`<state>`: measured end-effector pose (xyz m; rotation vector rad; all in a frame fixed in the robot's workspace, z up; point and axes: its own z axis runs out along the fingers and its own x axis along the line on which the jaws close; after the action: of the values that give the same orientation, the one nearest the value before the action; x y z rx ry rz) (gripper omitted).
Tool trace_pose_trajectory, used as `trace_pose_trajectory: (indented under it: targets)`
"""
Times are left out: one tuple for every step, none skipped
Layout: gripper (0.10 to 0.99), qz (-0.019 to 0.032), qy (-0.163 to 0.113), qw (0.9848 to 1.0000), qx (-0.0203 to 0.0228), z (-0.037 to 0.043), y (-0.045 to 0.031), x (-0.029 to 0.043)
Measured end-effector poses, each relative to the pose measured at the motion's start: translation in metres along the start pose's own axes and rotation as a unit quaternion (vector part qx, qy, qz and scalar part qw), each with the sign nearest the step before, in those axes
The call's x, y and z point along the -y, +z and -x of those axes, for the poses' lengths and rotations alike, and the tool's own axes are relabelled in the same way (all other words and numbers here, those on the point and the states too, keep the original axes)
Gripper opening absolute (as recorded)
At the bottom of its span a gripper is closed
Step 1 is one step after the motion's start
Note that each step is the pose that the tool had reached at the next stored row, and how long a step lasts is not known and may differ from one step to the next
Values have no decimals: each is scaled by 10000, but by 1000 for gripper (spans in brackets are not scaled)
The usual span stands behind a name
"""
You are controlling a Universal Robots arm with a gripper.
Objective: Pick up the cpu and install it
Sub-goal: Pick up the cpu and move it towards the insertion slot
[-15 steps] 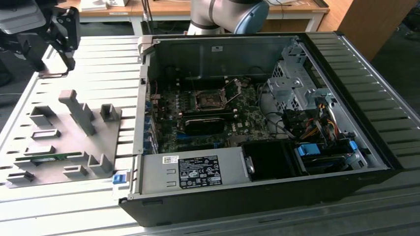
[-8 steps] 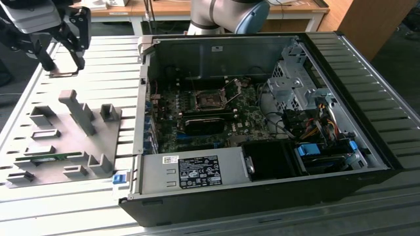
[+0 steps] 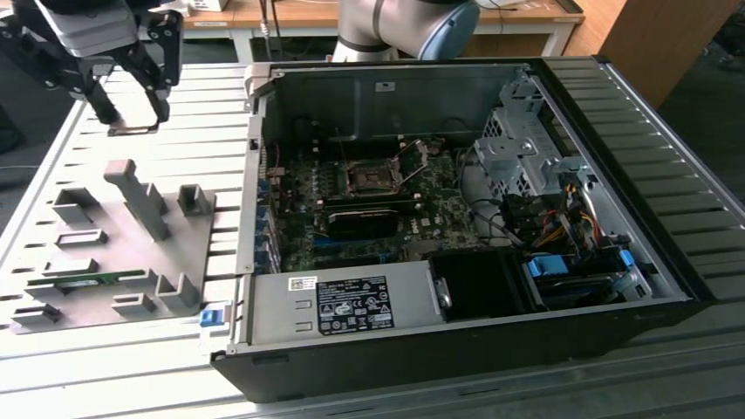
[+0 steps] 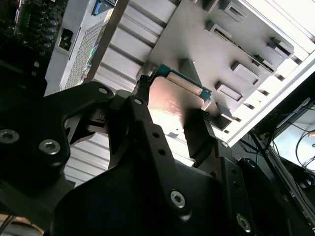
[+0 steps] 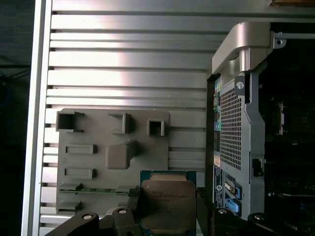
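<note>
The cpu [image 5: 167,200] is a small flat square chip with a silvery metal top and a green edge. My gripper [image 5: 167,209] is shut on it, one black finger on each side. In the second wrist view the cpu [image 4: 173,98] shows from another side between the fingers [image 4: 141,96]. In the exterior view the gripper [image 3: 132,118] hangs high at the far left with the cpu [image 3: 133,129] at its tips, above the slatted table and beyond the grey fixture plate [image 3: 111,262]. The motherboard's open socket [image 3: 375,179] lies inside the computer case [image 3: 466,218], well to the exterior view's right.
The fixture plate carries several grey blocks and a green memory stick [image 3: 87,281]. The open case's side wall [image 3: 258,175] rises between the gripper and the motherboard. A drive cage [image 3: 518,148] and cables [image 3: 570,218] fill the case's right part. The arm's base [image 3: 402,26] stands behind the case.
</note>
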<state>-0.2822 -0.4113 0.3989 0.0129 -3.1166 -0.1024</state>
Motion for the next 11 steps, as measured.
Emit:
trace_pose_trajectory:
  targets:
    - [537,0,0,10000,0,35,-1,-2]
    - [537,0,0,10000,1,53,0,-3]
    - [537,0,0,10000,0,72,-1,-3]
    - [537,0,0,10000,0,89,-2,-4]
    - [537,0,0,10000,0,107,-2,-4]
    - [537,0,0,10000,0,125,-3,-4]
    - [537,0,0,10000,0,143,-3,-5]
    - [537,0,0,10000,1,163,-3,-5]
    - [537,0,0,10000,0,182,-4,-5]
    - [537,0,0,10000,0,202,-5,-5]
    - [537,0,0,10000,0,222,-5,-4]
